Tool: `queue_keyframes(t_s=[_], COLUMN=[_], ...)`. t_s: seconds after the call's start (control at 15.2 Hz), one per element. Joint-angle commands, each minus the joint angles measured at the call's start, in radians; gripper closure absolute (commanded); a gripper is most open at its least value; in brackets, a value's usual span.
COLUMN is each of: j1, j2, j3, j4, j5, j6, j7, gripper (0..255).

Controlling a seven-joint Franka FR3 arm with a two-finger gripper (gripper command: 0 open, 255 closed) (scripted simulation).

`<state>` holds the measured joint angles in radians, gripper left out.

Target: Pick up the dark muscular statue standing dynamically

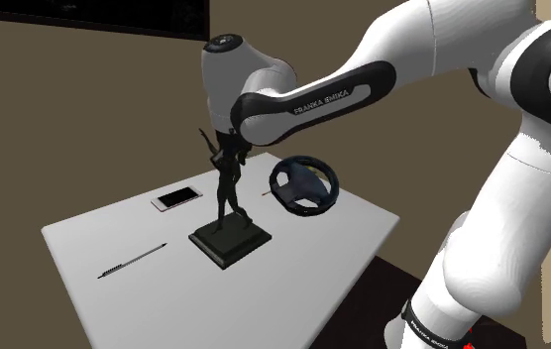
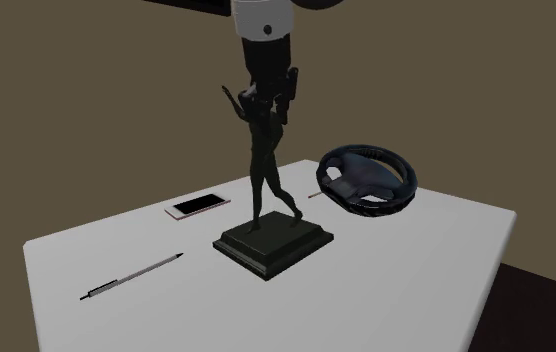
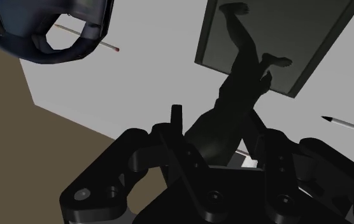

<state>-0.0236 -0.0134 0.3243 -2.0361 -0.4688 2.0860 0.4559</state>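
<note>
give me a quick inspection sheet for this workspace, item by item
surface: white table, flat, nothing spilled
job's things: dark statue upright near the table's middle, its square base resting on the table
clutter: phone lying flat behind the statue; pen lying near the front edge; wheel on the second exterior view's right; thin stick with a red tip beside the wheel; all apart from the statue
grippers: gripper down over the statue's upper body
cables: nothing seen
surroundings: brown wall with a black panel up high; dark floor by the stand
</note>
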Motion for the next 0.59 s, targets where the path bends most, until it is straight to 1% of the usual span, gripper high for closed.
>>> queue_keyframes(t_s=[0.0,0.53], j1=[0.0,0.002], j2=[-0.012,-0.036], j3=[0.0,0.001], j4=[0.013,0.091], j5=[0.01,0.039], j6=[-0.02,-0.111], j7=[-0.014,-0.062], gripper=[255,255])
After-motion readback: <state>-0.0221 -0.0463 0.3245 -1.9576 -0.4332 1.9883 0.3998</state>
